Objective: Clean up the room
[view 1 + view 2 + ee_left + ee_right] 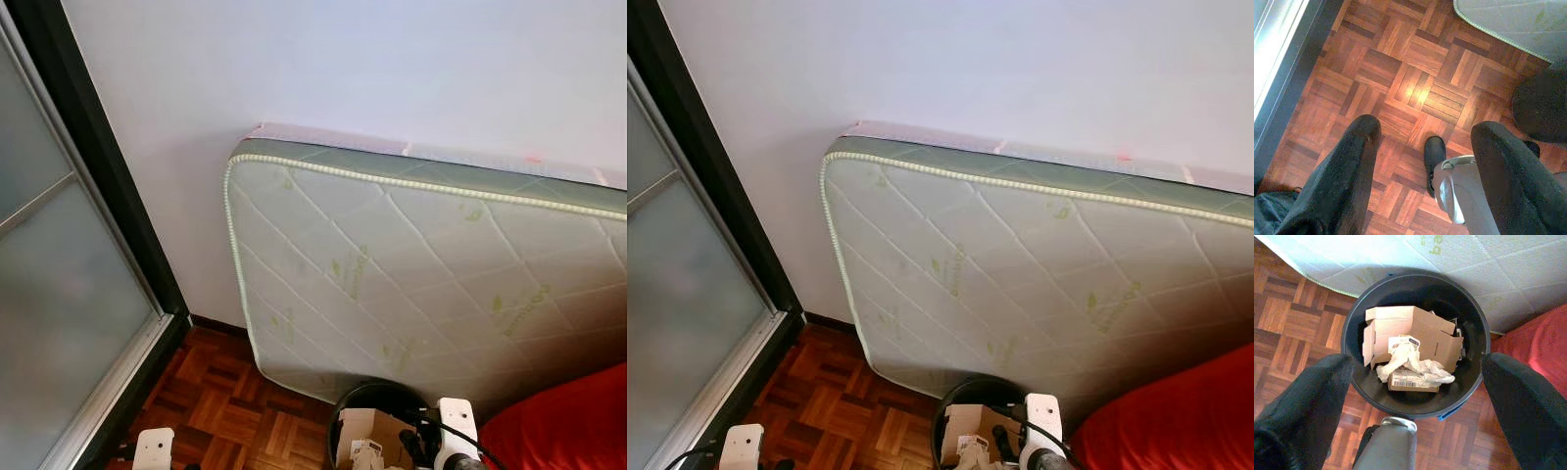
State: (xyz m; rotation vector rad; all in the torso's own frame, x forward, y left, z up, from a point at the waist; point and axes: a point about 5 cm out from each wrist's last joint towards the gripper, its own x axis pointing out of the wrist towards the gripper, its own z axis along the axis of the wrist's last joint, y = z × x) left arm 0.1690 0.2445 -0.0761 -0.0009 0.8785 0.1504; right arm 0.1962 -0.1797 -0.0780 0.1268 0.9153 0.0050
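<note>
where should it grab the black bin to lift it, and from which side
Probably the black bin's bare upper rim, from straight above. It stands upright and open-topped, the right end effector hangs open over it, and the cardboard and crumpled paper lie below the rim, leaving its edge free.

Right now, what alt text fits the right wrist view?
The open right pincer hangs over a black bin holding a flattened cardboard box and crumpled white paper. A quilted mattress stands behind it on parquet floor.
</note>
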